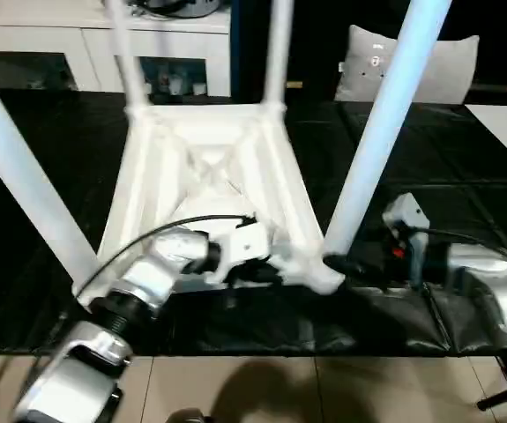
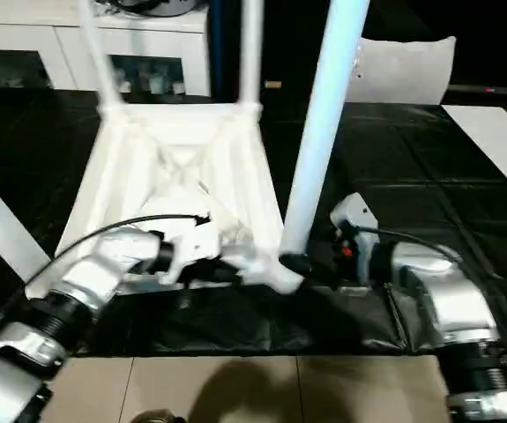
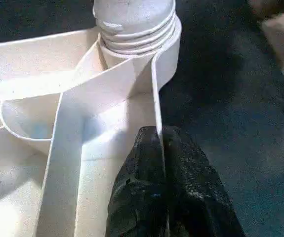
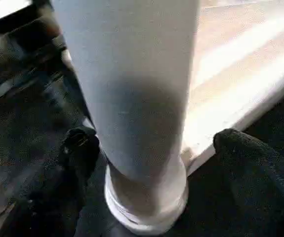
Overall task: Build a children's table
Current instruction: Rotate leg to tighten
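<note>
Tabletop (image 1: 209, 194) lies upside down on a black mat (image 1: 429, 194), ribs up, with four white legs (image 1: 385, 123) standing in its corner sockets. The head views show the whole frame: two far legs rising near a white cabinet (image 1: 68, 44), one near leg on each side, and a pale cushion (image 1: 447, 66) behind.

The left wrist view adds what they miss: the left pincer (image 3: 160, 143) is pressed together on the thin side wall of the tabletop, just short of a corner socket (image 3: 137, 44) where the threaded foot of a leg sits.

The right wrist view shows the right pincer (image 4: 151, 148) spread wide, a black finger (image 4: 80, 145) on either side of the near right leg, apart from it, just above the socket.
</note>
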